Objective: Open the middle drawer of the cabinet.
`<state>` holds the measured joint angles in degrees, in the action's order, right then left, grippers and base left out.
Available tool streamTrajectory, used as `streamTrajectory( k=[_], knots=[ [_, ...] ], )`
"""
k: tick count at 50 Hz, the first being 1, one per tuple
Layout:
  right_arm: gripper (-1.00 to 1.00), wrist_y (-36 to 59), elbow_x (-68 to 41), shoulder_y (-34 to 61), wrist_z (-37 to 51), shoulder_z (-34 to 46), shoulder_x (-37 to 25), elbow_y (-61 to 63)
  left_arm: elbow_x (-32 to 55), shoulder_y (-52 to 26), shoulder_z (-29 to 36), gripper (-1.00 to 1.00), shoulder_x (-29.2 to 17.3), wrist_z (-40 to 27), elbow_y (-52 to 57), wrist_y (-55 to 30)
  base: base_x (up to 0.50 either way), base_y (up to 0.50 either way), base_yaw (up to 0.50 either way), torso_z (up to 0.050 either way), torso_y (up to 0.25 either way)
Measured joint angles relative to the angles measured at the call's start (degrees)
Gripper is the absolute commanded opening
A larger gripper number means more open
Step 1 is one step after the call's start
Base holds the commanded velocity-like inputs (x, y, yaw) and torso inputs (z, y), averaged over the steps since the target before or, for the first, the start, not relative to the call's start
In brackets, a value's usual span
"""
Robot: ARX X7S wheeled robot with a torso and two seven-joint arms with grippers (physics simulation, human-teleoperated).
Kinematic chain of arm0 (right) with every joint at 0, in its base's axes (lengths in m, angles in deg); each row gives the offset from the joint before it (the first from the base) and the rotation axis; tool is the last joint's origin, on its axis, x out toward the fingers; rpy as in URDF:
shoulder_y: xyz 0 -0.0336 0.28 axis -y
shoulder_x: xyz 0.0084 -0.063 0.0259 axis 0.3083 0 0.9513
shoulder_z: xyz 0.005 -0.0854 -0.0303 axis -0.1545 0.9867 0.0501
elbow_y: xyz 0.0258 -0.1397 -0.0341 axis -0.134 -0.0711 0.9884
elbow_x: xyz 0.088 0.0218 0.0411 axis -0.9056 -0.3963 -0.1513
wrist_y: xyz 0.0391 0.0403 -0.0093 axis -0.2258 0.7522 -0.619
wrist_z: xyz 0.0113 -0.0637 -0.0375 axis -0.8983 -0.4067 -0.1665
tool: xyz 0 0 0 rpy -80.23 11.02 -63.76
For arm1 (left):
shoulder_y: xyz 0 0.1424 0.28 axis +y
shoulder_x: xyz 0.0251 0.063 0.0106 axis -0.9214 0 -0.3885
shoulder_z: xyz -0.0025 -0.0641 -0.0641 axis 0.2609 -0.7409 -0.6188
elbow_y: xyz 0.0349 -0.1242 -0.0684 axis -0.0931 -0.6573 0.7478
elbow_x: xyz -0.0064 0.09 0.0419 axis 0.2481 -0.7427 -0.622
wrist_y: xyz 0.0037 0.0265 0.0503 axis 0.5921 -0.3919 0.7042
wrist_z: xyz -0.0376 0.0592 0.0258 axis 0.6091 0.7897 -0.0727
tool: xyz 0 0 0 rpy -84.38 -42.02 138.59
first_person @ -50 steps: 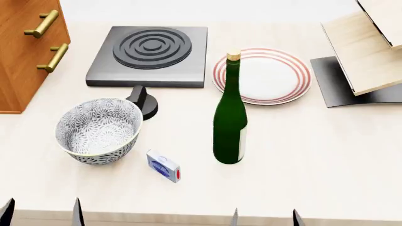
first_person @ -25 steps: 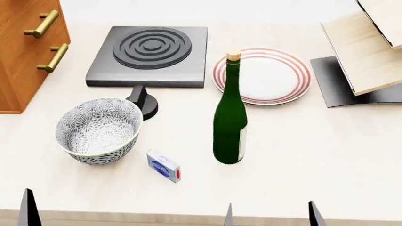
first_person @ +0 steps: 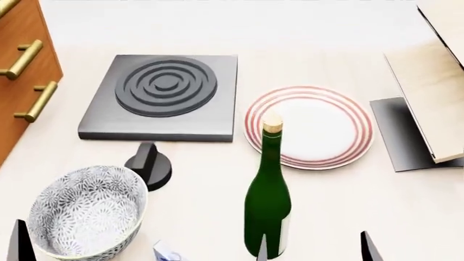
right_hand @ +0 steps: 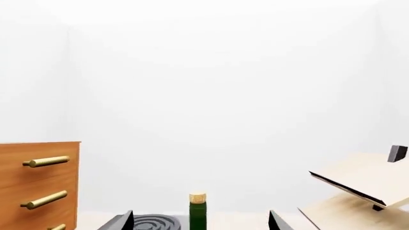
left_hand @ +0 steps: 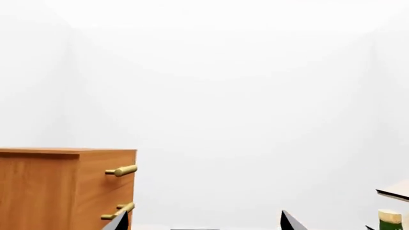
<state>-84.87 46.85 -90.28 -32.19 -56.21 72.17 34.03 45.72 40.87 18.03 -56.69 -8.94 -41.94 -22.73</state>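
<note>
Seemingly rigid and heavy, the cabinet (left_hand: 67,189) fills the left wrist view's edge, left pincer (left_hand: 201,223) spread wide. Overhead, the middle drawer (first_person: 25,62) sits shut at the counter's (first_person: 217,163) far left; its brass handle (first_person: 22,59) offers a firm grip. Right wrist view: right pincer (right_hand: 199,221) released.

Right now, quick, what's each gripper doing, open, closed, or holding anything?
Left gripper: open, fingertips spread wide, holding nothing.
Right gripper: open, fingertips spread wide, holding nothing.
</note>
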Motion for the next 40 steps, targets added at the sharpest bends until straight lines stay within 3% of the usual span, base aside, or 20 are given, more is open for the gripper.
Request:
streamTrajectory(
  k=[27,40],
  knots=[
    [1.00,0.10,-0.63,-0.15,1.53,1.27,-1.68,0.21,0.80,0.05,0.70,1.00,-1.19,-2.02,0.70,-0.48,0.50,0.00,0.00,0.000,0.001],
    [1.00,-2.12,-1.35,-0.37,1.91,1.51,-2.35,-0.50,1.06,-0.12,1.08,1.00,-1.73,-2.87,0.81,-0.97,0.00,0.00,0.00,0.000,0.000]
  ],
)
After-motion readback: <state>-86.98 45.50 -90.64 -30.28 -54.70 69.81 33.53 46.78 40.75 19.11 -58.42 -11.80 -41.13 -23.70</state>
